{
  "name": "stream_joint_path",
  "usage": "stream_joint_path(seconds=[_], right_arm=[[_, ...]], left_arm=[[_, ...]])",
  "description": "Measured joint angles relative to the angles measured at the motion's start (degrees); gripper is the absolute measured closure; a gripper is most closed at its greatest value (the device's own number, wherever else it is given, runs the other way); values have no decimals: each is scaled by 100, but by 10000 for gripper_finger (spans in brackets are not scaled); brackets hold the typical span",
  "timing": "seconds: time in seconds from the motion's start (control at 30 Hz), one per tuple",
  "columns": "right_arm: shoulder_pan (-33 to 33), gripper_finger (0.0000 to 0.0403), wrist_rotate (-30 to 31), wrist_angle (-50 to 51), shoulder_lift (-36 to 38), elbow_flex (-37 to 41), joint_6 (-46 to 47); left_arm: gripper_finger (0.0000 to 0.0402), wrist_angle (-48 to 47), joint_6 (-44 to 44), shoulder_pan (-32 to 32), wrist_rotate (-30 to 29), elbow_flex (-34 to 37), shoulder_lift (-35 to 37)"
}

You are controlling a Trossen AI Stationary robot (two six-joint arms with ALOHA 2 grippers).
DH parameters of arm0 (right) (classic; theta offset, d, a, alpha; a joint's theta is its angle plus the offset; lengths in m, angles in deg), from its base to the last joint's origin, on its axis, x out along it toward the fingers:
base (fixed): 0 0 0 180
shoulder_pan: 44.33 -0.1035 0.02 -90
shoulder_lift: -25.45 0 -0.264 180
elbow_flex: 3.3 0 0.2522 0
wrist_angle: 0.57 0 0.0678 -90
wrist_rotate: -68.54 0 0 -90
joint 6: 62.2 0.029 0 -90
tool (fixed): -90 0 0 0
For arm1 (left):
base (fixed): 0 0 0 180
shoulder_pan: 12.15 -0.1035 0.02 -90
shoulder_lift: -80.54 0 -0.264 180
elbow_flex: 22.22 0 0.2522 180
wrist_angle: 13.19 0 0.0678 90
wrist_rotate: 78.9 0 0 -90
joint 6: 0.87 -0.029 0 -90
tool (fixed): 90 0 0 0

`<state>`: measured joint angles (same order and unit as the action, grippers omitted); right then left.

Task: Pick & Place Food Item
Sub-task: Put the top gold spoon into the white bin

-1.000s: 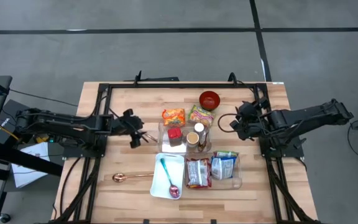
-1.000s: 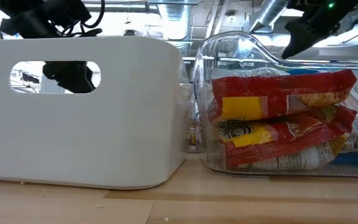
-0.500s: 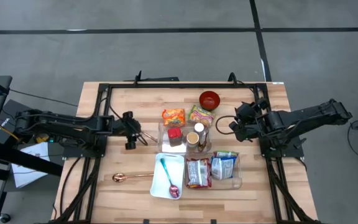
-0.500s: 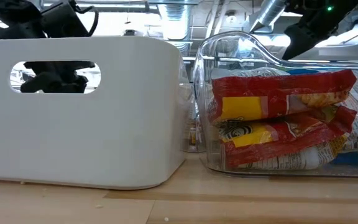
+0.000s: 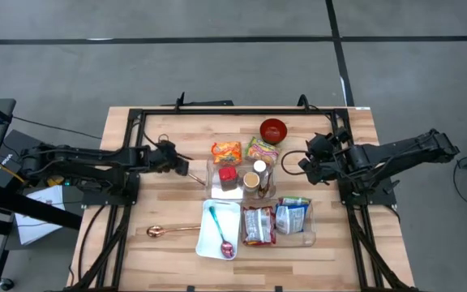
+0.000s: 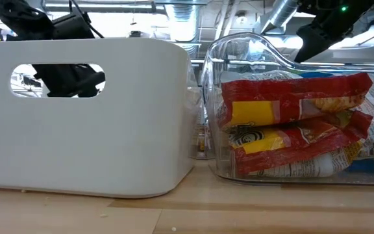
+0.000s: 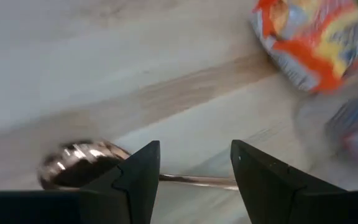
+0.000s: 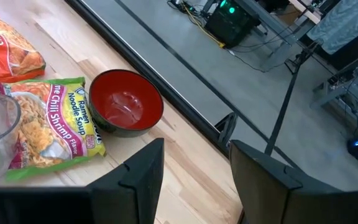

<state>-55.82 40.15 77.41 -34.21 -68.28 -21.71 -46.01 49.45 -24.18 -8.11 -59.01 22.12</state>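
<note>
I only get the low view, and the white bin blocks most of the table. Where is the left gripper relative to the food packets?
Observer: From above, the left gripper is over bare wood, left of the orange noodle packet and not touching it.
Operator: Is it carrying anything?
Observer: No. Its wrist view shows the fingers apart with nothing between them. A shiny spoon lies on the wood beyond.
Operator: And the right arm?
Observer: The right gripper hangs to the right of the red bowl, apart from it, with its fingers apart and empty.
</note>
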Motion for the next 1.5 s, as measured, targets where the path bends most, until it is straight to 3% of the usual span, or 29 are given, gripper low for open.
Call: stream_joint_path(seconds=[0.37, 0.6, 0.83, 1.23, 1.5], right_arm=[[0, 227, 0, -9, 0, 0, 2], [0, 227, -1, 4, 0, 0, 0], [-7, 227, -4, 10, 0, 0, -1], [-7, 227, -67, 46, 2, 0, 0], [-7, 227, -157, 50, 2, 0, 0]], left_arm=[[211, 60, 2963, 284, -39, 0, -94], [211, 196, 4456, 489, -35, 96, -867], [231, 945, 4745, 501, -38, 85, -1490], [290, 868, 4916, 502, -201, 92, -1617], [320, 1340, 5466, 496, -387, 557, -1633]])
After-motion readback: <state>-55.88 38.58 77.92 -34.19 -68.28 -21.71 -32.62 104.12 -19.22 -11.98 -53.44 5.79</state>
